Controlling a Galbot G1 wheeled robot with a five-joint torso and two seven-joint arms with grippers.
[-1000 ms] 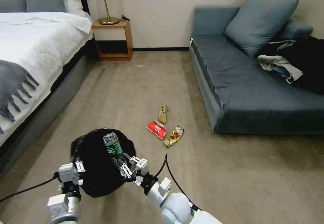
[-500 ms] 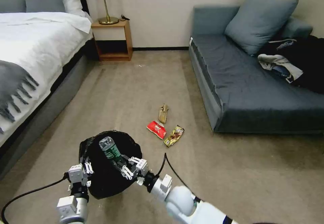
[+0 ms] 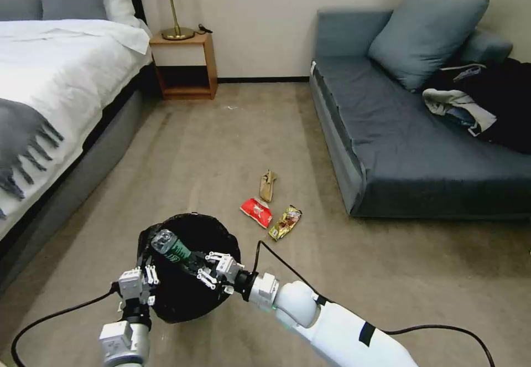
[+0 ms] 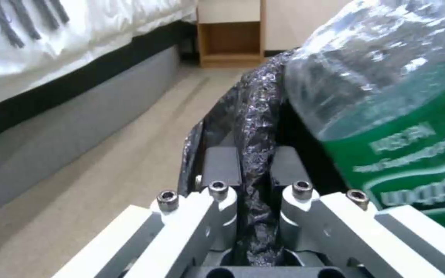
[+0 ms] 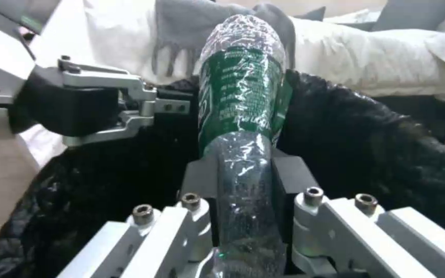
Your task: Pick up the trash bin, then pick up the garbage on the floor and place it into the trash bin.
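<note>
The clear plastic bottle with the green label (image 3: 172, 248), clamped neck-first between the right gripper's (image 3: 206, 268) jaws, is tipping lower over the mouth of the small round bin lined with crinkled black plastic (image 3: 191, 267), so release looks close. The left gripper (image 3: 145, 277) is keeping its jaws pinched on the bin's rim, while three wrappers (image 3: 271, 207) are waiting on the carpet (image 3: 221, 151) beyond.
</note>
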